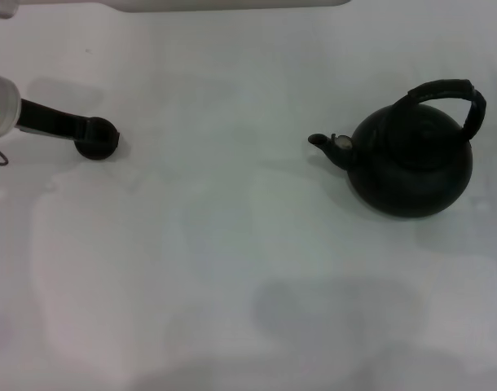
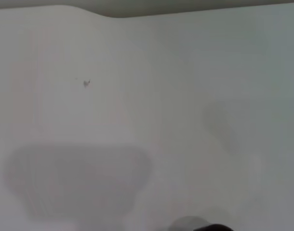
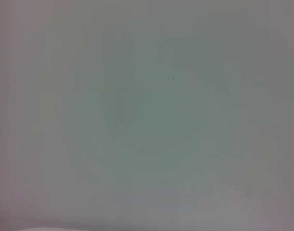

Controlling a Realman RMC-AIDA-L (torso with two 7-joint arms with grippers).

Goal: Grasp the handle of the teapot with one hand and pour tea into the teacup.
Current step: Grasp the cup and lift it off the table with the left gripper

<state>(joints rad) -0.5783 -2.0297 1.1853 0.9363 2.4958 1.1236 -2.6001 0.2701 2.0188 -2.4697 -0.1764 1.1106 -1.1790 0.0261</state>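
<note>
Teapot (image 1: 411,167) sits on the white counter (image 1: 232,261) at the robot's right, spout (image 1: 320,141) pointing toward the left side. Handle (image 1: 452,96) arches over the lid, its span running roughly in line with the spout. Teacup (image 1: 98,138) sits well apart at far left, touching or just beside the left gripper (image 1: 84,130); finger state cannot be determined. Right gripper is out of view. Judgement: the right arm is nearer the handle.

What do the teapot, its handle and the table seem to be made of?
Teapot: matte black, no shine, likely cast iron or dark ceramic. Handle: black, ridged surface, possibly a cord or rattan wrap. Table: smooth white, probably laminate.
</note>
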